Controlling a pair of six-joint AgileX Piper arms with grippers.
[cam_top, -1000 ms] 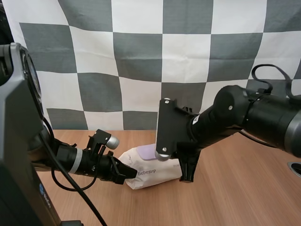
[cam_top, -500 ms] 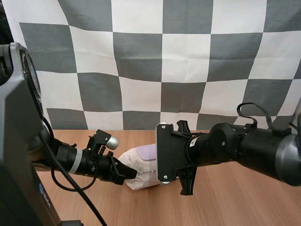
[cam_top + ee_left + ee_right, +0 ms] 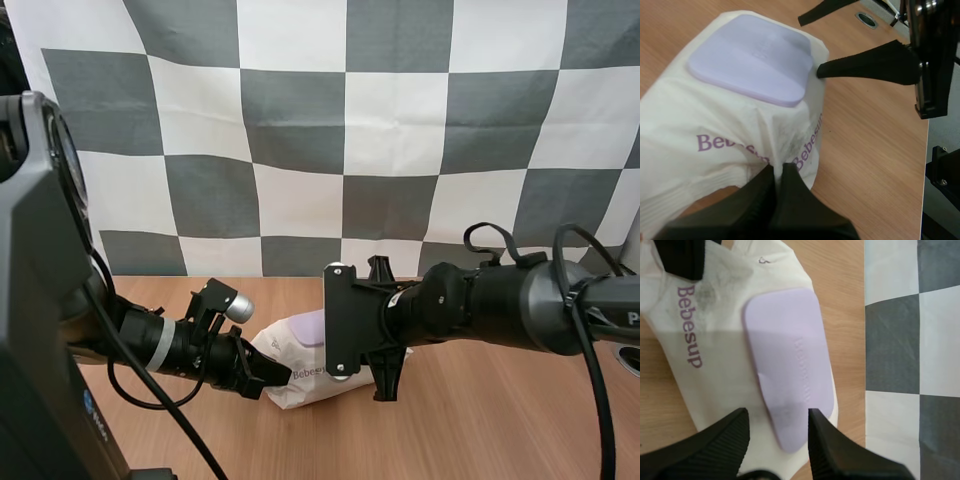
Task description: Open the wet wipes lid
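Observation:
A white wet wipes pack [image 3: 300, 372] with a flat, closed lilac lid [image 3: 312, 325] lies on the wooden table. My left gripper [image 3: 276, 374] is shut on the pack's left front edge, and its fingers pinch the wrapper [image 3: 777, 175] just below the printed name. At the pack's right end, low over the table, my right gripper [image 3: 385, 378] stands open. One of its fingertips is over the near end of the lilac lid [image 3: 790, 365], the other beside it, with the gripper [image 3: 776, 415] just above the pack [image 3: 715, 340]. From the left wrist, the right arm's fingers [image 3: 865, 62] reach the lid's far edge.
The wooden table [image 3: 500, 430] spreads bare in front and to the right of the pack. A small round grommet [image 3: 628, 358] sits in the tabletop at the far right edge.
My right arm has come down and moved left, bringing its open fingers from beside the pack's right end to the lid's end. The left gripper and the pack have stayed put.

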